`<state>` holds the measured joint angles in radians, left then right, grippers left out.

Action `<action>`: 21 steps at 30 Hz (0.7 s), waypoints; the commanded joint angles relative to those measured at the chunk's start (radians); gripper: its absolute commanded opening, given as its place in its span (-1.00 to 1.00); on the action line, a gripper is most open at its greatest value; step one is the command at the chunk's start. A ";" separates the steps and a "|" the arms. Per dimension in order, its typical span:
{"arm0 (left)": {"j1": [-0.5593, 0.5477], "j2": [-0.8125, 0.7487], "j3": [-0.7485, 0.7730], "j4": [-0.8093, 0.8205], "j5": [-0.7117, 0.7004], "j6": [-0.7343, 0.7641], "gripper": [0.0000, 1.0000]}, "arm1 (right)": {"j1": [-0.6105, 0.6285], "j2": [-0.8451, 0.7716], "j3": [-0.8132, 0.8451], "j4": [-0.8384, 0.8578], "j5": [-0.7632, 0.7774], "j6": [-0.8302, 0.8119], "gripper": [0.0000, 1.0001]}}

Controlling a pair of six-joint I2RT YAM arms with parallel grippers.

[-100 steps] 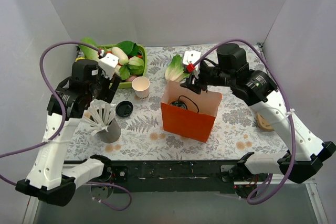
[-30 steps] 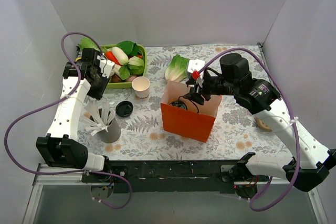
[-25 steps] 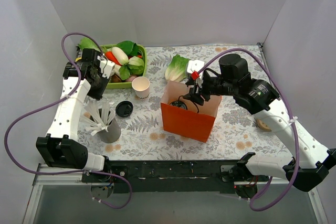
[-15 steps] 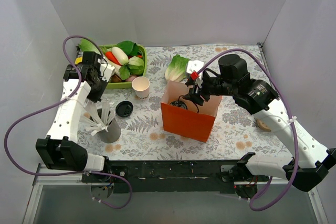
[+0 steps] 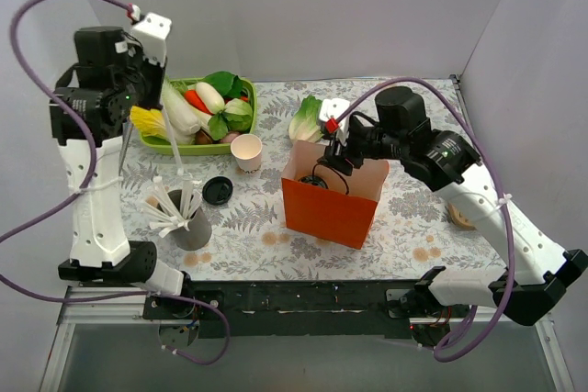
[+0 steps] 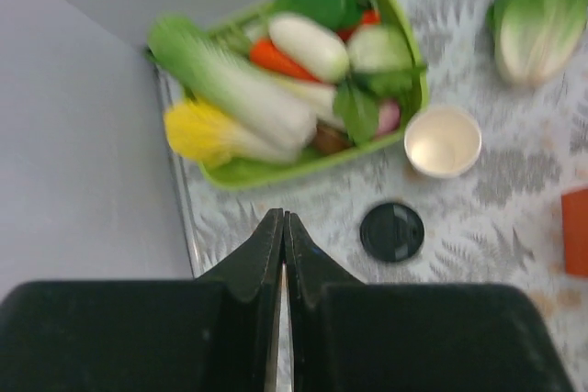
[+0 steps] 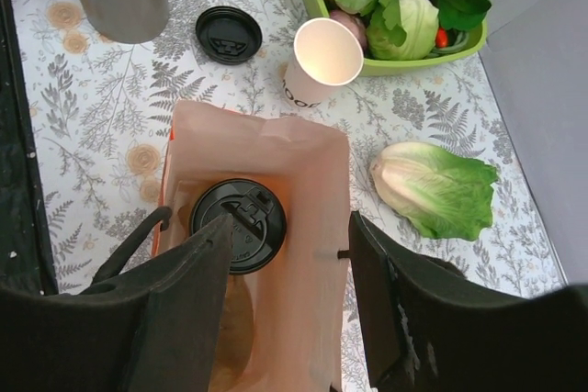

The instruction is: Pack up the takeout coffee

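"Orange paper bag [image 5: 329, 207] is standing upright and open, just right of centre in the overhead view. What is sitting in it?"

"The takeout coffee [image 7: 238, 224] is resting down inside, its black lid facing up in the middle of the right wrist view."

"And the arms?"

"The right gripper [image 7: 289, 227] is hanging over the bag's mouth, fingers spread wide and clasping nothing. The left gripper [image 6: 283, 222] is hovering high at the upper left of the overhead view, fingers pressed together with a thin white stick between them."

"The smaller things?"

"A green tray of vegetables [image 6: 248, 172] is lying at the upper left. A lettuce head [image 5: 306, 119] is lying just above the bag. An open white paper cup [image 5: 246, 151] is standing beside the tray's lower right corner, and a loose black lid [image 5: 217, 191] is lying just below and left of that cup."
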<state>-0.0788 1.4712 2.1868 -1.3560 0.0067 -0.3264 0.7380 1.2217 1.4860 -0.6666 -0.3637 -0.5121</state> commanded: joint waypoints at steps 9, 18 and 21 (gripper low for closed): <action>0.002 -0.321 -0.072 0.581 0.539 0.005 -1.00 | -0.171 0.041 0.206 0.212 0.215 0.161 0.43; 0.002 -0.219 -0.027 0.518 0.907 -0.171 -1.00 | -0.322 0.157 0.381 0.111 0.322 0.198 0.55; 0.001 -0.255 -0.146 0.526 0.941 -0.142 -1.00 | -0.338 0.142 0.364 0.091 0.299 0.198 0.55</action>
<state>-0.0769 1.2095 2.1410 -0.8108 0.8268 -0.4576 0.4213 1.3731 1.8313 -0.5526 -0.0803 -0.3405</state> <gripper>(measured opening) 0.009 0.774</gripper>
